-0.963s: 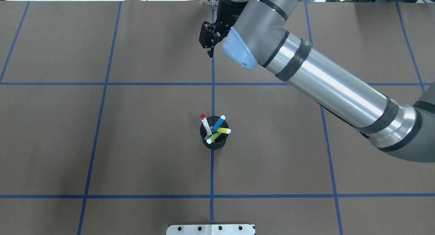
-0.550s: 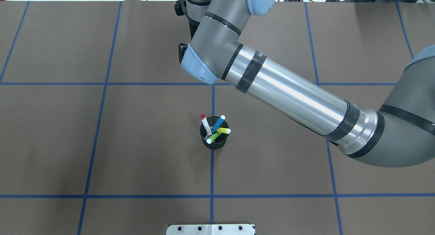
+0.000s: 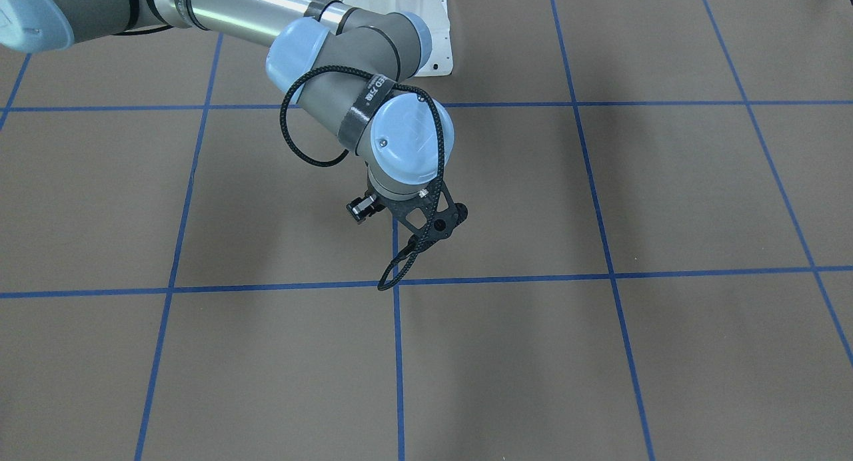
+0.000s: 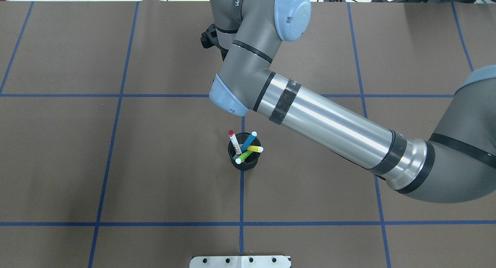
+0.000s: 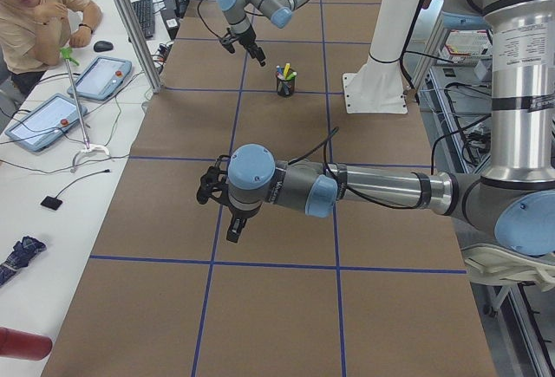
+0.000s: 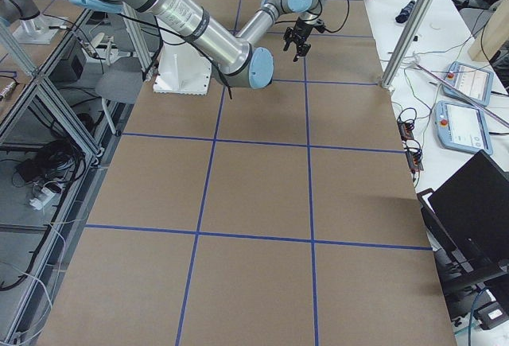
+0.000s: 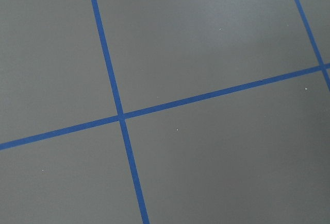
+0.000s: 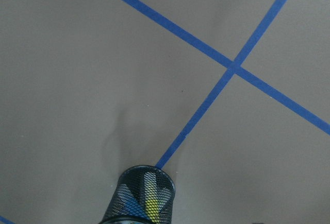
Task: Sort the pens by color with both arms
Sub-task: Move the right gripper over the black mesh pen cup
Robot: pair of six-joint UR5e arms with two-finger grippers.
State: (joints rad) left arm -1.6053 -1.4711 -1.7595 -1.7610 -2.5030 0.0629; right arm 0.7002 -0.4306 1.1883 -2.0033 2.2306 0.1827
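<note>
Several pens stand in a black mesh cup (image 4: 248, 166) at the table's middle: a white one with a red cap (image 4: 233, 141), a blue one (image 4: 249, 140), a yellow one (image 4: 255, 148) and a green one (image 4: 244, 156). My right arm (image 4: 329, 121) reaches across, beyond the cup. Its gripper (image 3: 363, 208) is mostly hidden under the wrist, so I cannot tell its state. The right wrist view shows the cup (image 8: 142, 198) at its bottom edge. My left gripper (image 5: 234, 221) hangs over bare table far from the cup (image 5: 285, 87); I cannot tell its state.
Brown paper with blue tape lines (image 4: 242, 202) covers the table. The white mounting base (image 4: 240, 261) sits at the near edge. A person sits at a side desk (image 5: 35, 13) with tablets. A looped black cable (image 3: 300, 134) hangs from the right wrist.
My right arm has swung left and its elbow has come down nearer the cup. The gripper, seen earlier, is now hidden beneath the wrist. The pens and cup have not moved.
</note>
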